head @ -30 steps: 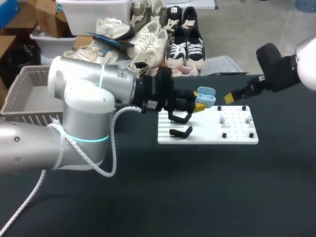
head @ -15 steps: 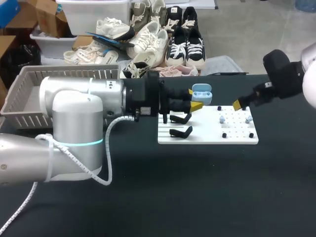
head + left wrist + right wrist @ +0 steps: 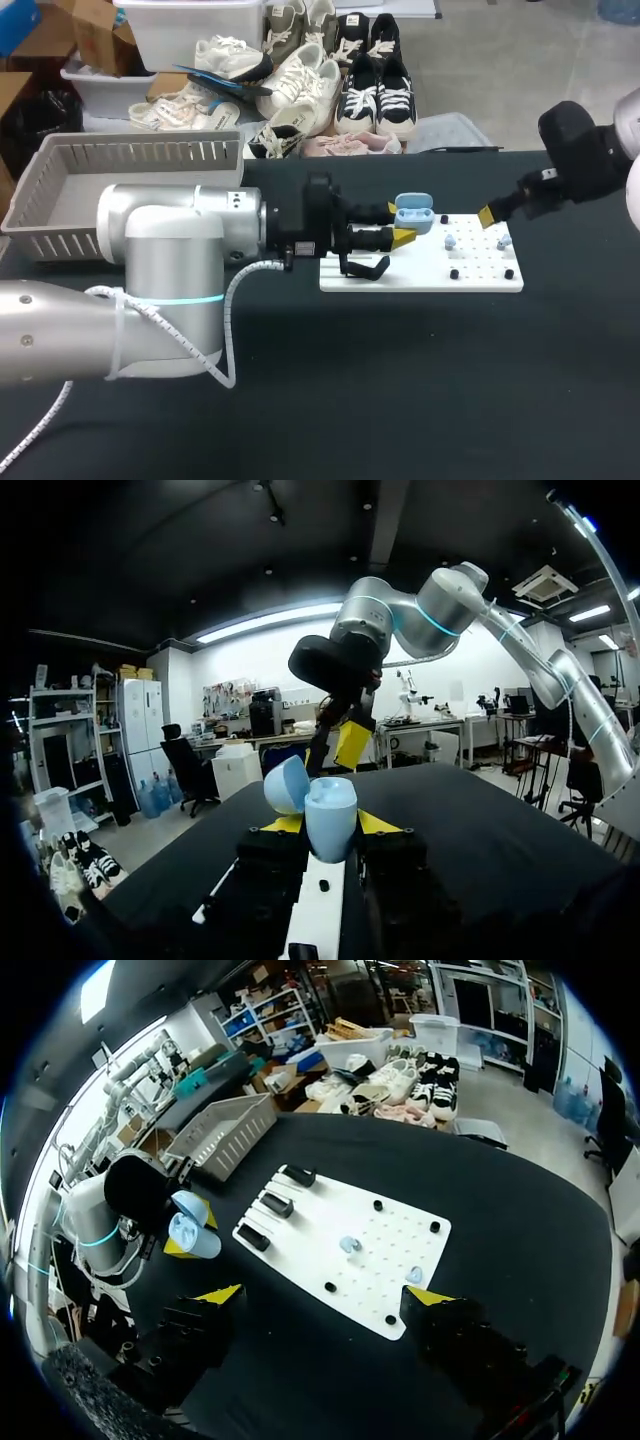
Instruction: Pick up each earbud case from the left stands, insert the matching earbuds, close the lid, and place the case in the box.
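Pale blue open-lidded plastic earbud case (image 3: 414,213) is sitting clamped in left gripper (image 3: 398,223); right gripper (image 3: 323,1296) is hanging spread near white perforated board (image 3: 480,268).

A black table (image 3: 420,380) carries 2 things directly. A white board (image 3: 480,278) lies flat on its far half, right of the middle, with its long side along the table's far edge; rows of small holes cover its right part. A grey slatted basket (image 3: 140,152) stands at the table's far left corner, apart from the board. In the right wrist view, the basket (image 3: 225,1125) sits beyond the board (image 3: 390,1230) on the same dark top (image 3: 520,1220).
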Robot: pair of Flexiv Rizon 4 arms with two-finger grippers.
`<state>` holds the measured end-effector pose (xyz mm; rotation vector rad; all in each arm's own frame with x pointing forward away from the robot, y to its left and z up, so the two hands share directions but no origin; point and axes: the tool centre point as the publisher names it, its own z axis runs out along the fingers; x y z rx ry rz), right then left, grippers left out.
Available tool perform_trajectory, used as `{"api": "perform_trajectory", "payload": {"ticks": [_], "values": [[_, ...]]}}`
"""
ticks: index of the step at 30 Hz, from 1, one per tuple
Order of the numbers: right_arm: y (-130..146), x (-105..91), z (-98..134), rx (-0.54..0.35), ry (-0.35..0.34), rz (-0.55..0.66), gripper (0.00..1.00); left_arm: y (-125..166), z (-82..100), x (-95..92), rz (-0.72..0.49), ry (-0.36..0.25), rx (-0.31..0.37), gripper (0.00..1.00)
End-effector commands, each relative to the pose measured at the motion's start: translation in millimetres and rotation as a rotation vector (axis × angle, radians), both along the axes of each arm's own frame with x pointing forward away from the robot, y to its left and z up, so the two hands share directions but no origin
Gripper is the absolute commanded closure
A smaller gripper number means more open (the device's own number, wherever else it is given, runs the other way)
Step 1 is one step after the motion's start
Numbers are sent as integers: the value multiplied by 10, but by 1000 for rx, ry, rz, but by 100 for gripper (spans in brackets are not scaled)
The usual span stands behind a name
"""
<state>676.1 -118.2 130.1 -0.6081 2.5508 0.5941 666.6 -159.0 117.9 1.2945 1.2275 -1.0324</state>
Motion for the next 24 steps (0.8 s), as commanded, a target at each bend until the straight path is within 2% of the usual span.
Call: {"api": "perform_trajectory", "payload": {"ticks": [1, 24], "values": [[-10, -11, 26, -36, -10, -25, 0, -55, -62, 39, 6, 2, 9, 100], [-64, 36, -22, -46, 9, -38, 0, -31, -191, 108, 9, 27, 13, 100]]}}
